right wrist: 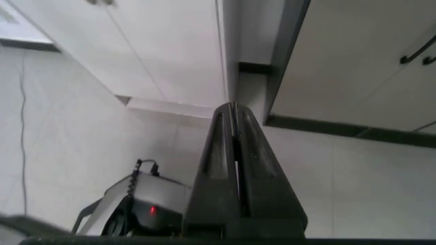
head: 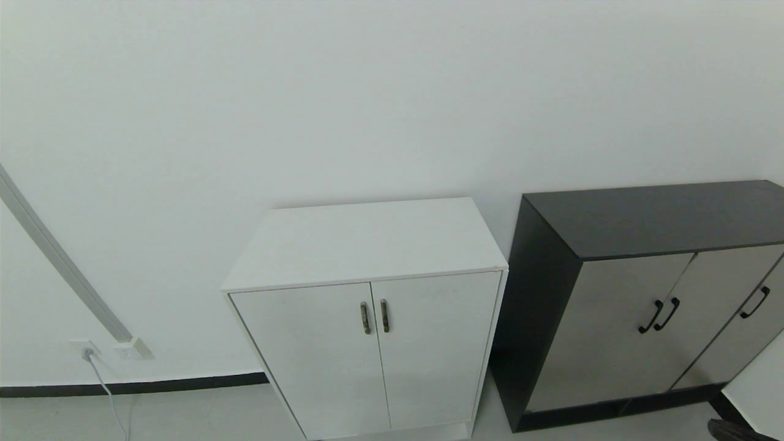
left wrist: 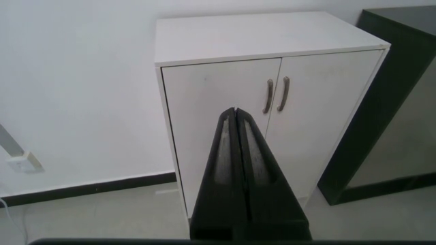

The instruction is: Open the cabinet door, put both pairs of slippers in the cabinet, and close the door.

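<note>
- As I look down from the head camera, the cabinet [head: 367, 245], white, stands on the floor [head: 184, 416] with its back to the wall [head: 392, 92], about in the middle of my view.
- Both of its doors [head: 318, 349] are shut and flush with each other. The two upright handles [head: 365, 318] sit side by side at the seam between them, near the top.
- Just beside it on my right stands a black cabinet [head: 643, 214] with grey fronts, also shut; a narrow gap separates the two.
- On my left, low on the wall, I see a socket [head: 86, 350] with a cable [head: 107, 392] hanging from it toward the floor. A conduit [head: 55, 257] runs slantwise up the wall from beside it.
- The left end effector [left wrist: 236, 112] is clenched, its two dark fingers pressed flat against each other. It is held off the cabinet, in front of the left door and pointing toward it, touching neither door nor handle.
- The right end effector [right wrist: 235, 107] is likewise clenched, finger against finger. It hangs above the floor, aimed down at the foot of the gap between the two cabinets, apart from both.
</note>
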### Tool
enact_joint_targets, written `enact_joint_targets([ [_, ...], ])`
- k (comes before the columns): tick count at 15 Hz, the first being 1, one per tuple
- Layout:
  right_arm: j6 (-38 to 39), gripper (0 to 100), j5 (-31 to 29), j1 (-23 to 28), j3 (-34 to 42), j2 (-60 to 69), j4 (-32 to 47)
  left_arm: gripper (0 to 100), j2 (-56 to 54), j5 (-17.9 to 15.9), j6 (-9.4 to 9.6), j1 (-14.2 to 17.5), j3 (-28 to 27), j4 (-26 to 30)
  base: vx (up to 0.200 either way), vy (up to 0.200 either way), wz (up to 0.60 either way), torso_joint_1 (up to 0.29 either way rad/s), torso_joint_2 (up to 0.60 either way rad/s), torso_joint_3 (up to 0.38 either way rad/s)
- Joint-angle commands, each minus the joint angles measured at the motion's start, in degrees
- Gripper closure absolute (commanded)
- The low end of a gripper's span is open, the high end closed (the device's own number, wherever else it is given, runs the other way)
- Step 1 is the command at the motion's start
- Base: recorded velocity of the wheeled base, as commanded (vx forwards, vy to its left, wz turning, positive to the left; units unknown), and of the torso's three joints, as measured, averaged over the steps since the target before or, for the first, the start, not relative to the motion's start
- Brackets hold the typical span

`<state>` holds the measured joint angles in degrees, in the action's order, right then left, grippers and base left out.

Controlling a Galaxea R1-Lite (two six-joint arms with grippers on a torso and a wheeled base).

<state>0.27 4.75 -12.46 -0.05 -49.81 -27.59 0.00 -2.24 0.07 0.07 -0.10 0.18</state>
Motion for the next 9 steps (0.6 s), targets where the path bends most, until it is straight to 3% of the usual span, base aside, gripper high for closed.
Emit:
enact_joint_targets([
  [1,-0.8,100,0.3,-0.3,0.0,10.8,7.4,100,0.1,0.0,0.01,0.0,0.0,0.0,0.000,0.000,0.00,0.000,0.00,0.000],
  [3,-1.5,100,1.3,-0.9,0.0,18.3,16.0,100,0.1,0.0,0.01,0.0,0.0,0.0,0.000,0.000,0.00,0.000,0.00,0.000],
  [9,-1.5,100,1.8,-2.4,-0.3,28.3,26.6,100,0.1,0.0,0.01,0.0,0.0,0.0,0.000,0.000,0.00,0.000,0.00,0.000],
])
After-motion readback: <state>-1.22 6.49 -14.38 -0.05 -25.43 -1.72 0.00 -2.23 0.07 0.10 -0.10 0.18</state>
